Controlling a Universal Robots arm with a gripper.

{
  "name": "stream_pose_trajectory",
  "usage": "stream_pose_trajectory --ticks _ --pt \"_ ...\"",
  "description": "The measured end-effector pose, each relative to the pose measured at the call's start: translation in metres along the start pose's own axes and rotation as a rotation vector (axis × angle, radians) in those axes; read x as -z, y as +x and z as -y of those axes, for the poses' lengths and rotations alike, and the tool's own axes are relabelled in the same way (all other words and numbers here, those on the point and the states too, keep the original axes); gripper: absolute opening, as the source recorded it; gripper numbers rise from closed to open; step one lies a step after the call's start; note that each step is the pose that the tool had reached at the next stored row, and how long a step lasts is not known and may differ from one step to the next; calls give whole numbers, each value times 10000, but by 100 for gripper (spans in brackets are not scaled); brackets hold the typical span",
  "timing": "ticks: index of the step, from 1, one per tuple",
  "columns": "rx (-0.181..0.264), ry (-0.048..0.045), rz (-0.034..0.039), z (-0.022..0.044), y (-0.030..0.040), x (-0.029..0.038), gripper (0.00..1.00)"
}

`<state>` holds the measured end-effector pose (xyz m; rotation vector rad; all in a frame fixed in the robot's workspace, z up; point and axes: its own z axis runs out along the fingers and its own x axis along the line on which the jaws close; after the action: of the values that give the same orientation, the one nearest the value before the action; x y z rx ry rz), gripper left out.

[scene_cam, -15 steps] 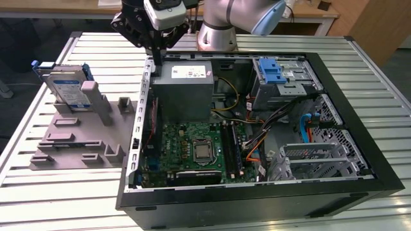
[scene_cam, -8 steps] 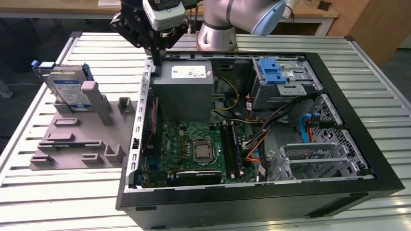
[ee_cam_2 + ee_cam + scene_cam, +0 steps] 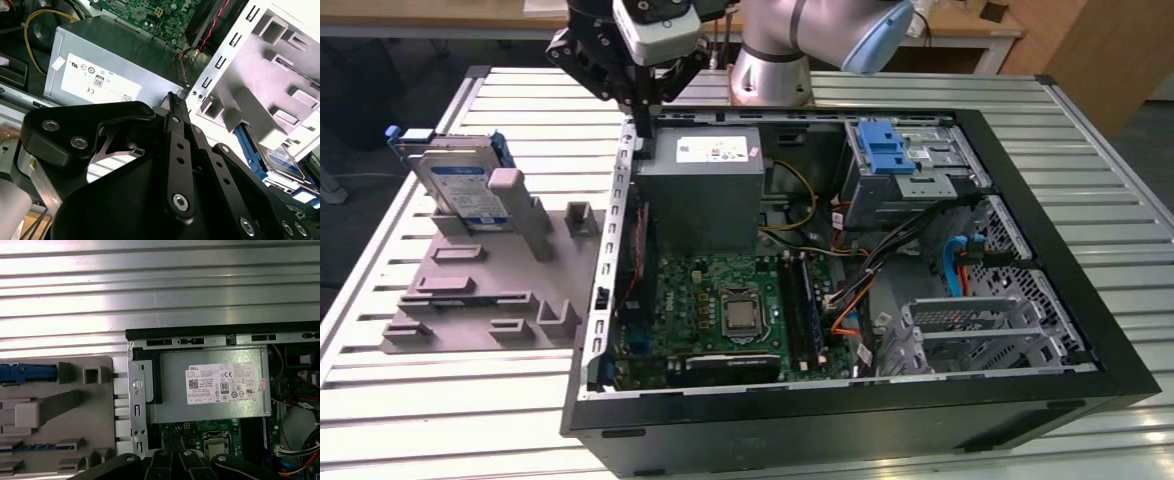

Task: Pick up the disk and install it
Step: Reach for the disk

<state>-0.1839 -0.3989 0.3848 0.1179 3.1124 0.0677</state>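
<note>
The black pincer (image 3: 640, 122) hung in the upper left of the exterior view, its fingers drawn together on nothing. Its tips sat at the far-left corner of the open black computer case (image 3: 854, 432), beside the large grey metal power-supply box with a white sticker (image 3: 707, 195). In the second wrist view the pincer (image 3: 172, 97) pointed at the corner of that box (image 3: 100, 55).

The flat silver hard disk with a blue-and-white label and blue plastic carrier frame (image 3: 460, 185) stood upright at the exterior view's left, slotted into a grey plastic fixture (image 3: 480, 295), well apart from the pincer and outside the case. The first wrist view caught its blue edge (image 3: 27, 372).

Fixture and case both rested on a ribbed metal surface (image 3: 414, 440). A green motherboard (image 3: 720, 310) lay inside the case, below the box in the exterior view.
</note>
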Motion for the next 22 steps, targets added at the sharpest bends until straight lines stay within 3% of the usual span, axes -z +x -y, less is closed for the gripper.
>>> stream_pose_trajectory --ticks 22 --pt "0 0 0 6 62 -14 11"
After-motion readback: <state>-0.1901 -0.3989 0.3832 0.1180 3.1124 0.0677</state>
